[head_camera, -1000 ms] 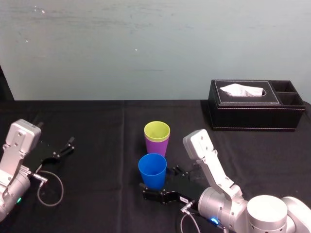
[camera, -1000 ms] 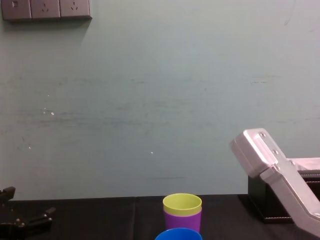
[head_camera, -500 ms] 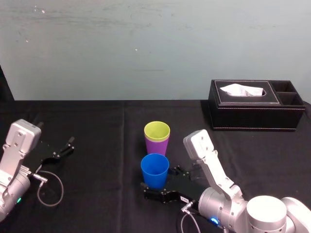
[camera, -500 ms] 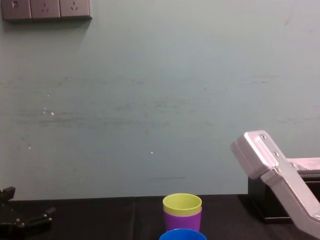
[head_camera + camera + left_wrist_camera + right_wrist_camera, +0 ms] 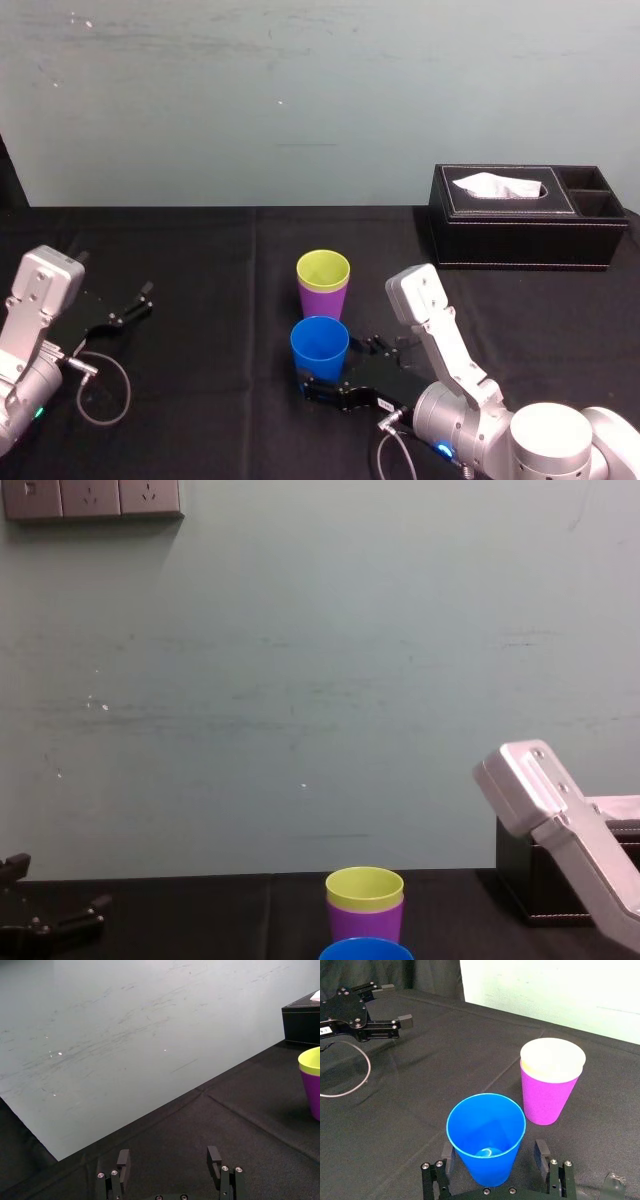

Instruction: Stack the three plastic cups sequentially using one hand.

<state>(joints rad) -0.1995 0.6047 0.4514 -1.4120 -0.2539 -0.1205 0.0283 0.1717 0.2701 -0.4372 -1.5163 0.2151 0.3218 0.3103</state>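
Blue cup (image 5: 320,352): upright, mouth up, on the black worktop (image 5: 200,270), near the front, roughly mid-width. It stands alone, not nested in anything.

Just behind it, apart from it: yellow-green cup (image 5: 323,268) seated inside purple cup (image 5: 323,301), with only the yellow-green rim showing above the purple one. Both upright.

Right pincer (image 5: 492,1152): low at the worktop, straddling the lower part of the blue cup. Its fingers (image 5: 540,1149) stand apart, one each side of the cup. A gap shows between one finger and the cup wall; the other sits very close to the wall, contact not clear. Not clamped. The silver-grey right arm (image 5: 432,322) slopes up behind it.

Left pincer (image 5: 169,1160): fingers apart, holding nothing, raised above the worktop far to the left, well away from the cups. A loop of cable (image 5: 100,390) lies beside that arm.

Black tissue box (image 5: 520,225): back right, near the wall, well apart from the cups.
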